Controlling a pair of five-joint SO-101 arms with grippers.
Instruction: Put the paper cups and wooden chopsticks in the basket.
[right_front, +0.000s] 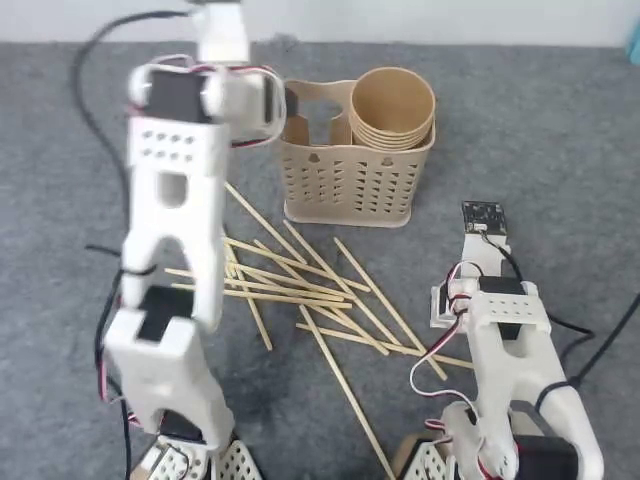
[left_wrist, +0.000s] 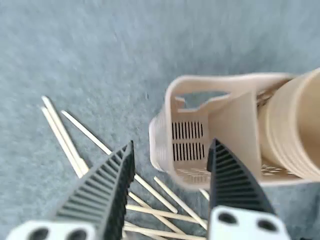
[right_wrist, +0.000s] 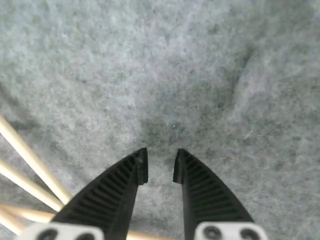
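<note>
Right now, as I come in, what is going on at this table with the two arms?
Two robot arms have the job of filling a beige basket. A stack of paper cups already stands in one compartment; the other looks empty. The wooden chopsticks lie scattered on the grey mat in front of the basket. The left gripper hangs open and empty close to the basket, and the right gripper sits low over the mat, slightly open, holding nothing.
</note>
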